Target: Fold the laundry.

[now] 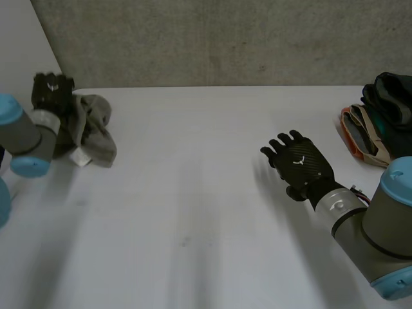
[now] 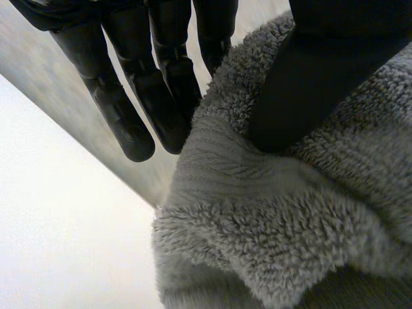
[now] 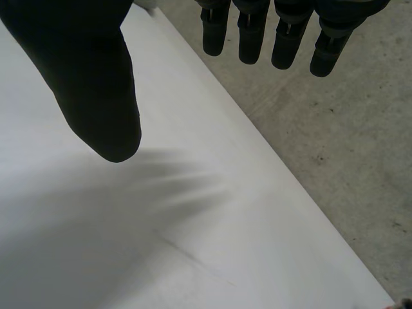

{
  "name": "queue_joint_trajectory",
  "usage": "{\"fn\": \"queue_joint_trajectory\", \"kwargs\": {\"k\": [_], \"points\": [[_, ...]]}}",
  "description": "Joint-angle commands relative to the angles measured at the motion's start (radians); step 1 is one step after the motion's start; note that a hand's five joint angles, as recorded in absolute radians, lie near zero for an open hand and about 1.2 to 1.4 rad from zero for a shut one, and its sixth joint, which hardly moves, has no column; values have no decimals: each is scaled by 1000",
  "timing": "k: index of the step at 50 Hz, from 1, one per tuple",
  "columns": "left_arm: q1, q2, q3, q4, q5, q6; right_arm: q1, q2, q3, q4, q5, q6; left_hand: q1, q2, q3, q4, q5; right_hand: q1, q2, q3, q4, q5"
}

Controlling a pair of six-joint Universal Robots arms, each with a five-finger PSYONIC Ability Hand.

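Left hand (image 1: 53,90) pinches grey towel (image 1: 96,138) at left edge of table (image 1: 193,212); right hand (image 1: 302,164) hovers straight-fingered over bare surface.

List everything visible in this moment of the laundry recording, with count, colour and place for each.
towel: one, grey, bunched at the table's far left corner, pinched by the left hand
stack of clothes: one pile, with dark green, orange and beige pieces, at the table's far right edge
table: one, white, under everything
concrete surface: one, grey, beyond the table's far edge
left hand: one, black, on the towel, with the cloth between thumb and fingers
right hand: one, black, open with fingers straight, over bare table right of centre
arms: two, grey with light-blue caps, coming in from the near left and near right
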Motion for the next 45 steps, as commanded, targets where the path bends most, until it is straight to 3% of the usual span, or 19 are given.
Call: {"fn": "queue_joint_trajectory", "kwargs": {"k": [1,6,11,16,22,23,24,28,30,32,37,42,45], "points": [[-114,429,-314,32,-46,-213,-19,-7,0,-20,1,2,242,203,209,200,267,-67,-44,-40,-41,-595],[-269,700,-504,25,-46,-352,-28,-16,0,-20,14,6,242,203,209,200,267,-67,-44,-40,-41,-595],[-409,810,-676,8,-45,-388,-33,-38,-1,-20,56,11,242,203,209,200,267,-67,-44,-40,-41,-595],[-582,783,-805,-1,-54,-392,-67,-64,-9,-20,133,19,242,203,209,200,267,-67,-44,-40,-41,-595],[-794,560,-853,-21,-72,-397,-93,-64,-18,-20,167,19,242,203,209,200,267,-67,-44,-40,-41,-595],[-815,543,-853,-23,-75,-397,-102,-64,-20,-20,167,19,178,139,145,136,203,-67,-44,-40,-41,-595],[-841,523,-853,-24,-86,-395,-107,-64,-21,-20,167,19,-168,-207,-202,-210,-144,-67,-44,-40,-41,-595],[-848,552,-854,-26,-133,-394,-110,-64,-29,-19,164,19,-751,-790,-784,-793,-726,-67,-44,-40,-41,-595],[-839,603,-859,-29,-163,-388,-108,-64,-35,-17,164,20,-914,-953,-947,-956,-889,-67,-44,-40,-41,-595],[-793,691,-874,-23,-222,-383,-107,-64,-38,-9,165,20,-935,-974,-968,-977,-910,-67,-44,-40,-41,-595],[-629,822,-935,-21,-253,-365,-94,-64,-54,12,167,19,-932,-971,-965,-974,-907,-67,-44,-40,-41,-595],[-439,881,-994,-23,-206,-305,-52,-64,-127,206,167,20,-914,-954,-948,-957,-890,-67,-44,-40,-41,-595],[-311,882,-1029,-23,-137,-232,-16,-64,-178,317,165,37,-903,-942,-936,-945,-878,-67,-44,-40,-41,-595]]}}
